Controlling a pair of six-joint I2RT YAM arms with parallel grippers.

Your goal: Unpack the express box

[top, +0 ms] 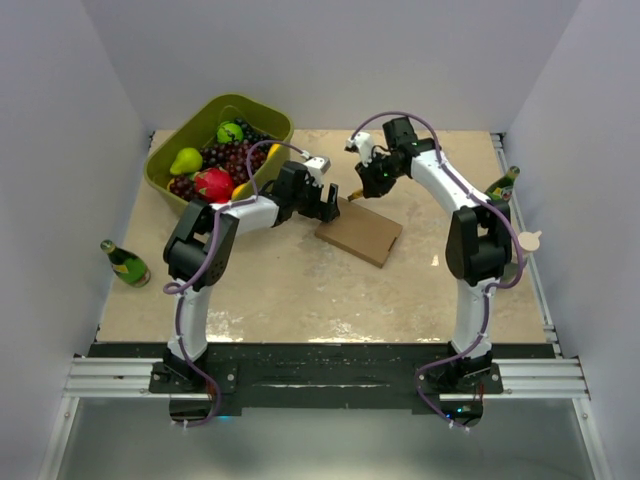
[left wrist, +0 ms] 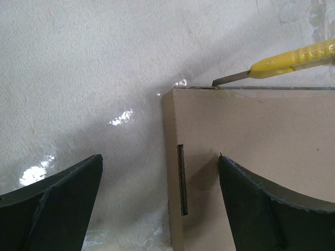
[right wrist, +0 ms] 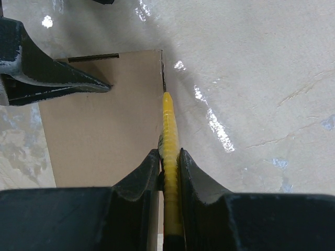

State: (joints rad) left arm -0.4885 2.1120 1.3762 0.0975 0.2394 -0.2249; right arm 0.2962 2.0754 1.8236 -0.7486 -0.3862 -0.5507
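Observation:
The express box (top: 360, 232), flat plain brown cardboard, lies closed on the table's middle. In the left wrist view the box (left wrist: 251, 151) shows a slot in its near left end. My left gripper (left wrist: 159, 167) is open, its jaws straddling that box corner, one finger over the lid, one over the table. My right gripper (right wrist: 169, 154) is shut on a yellow utility knife (right wrist: 169, 130). The knife's blade (left wrist: 230, 79) touches the box's far edge near the corner. The box also shows in the right wrist view (right wrist: 104, 130).
An olive-green tub (top: 215, 150) of fruit stands at the back left, close behind my left arm. A green bottle (top: 126, 263) stands on the table by its left edge; another bottle (top: 503, 184) stands at the right edge. White walls enclose three sides.

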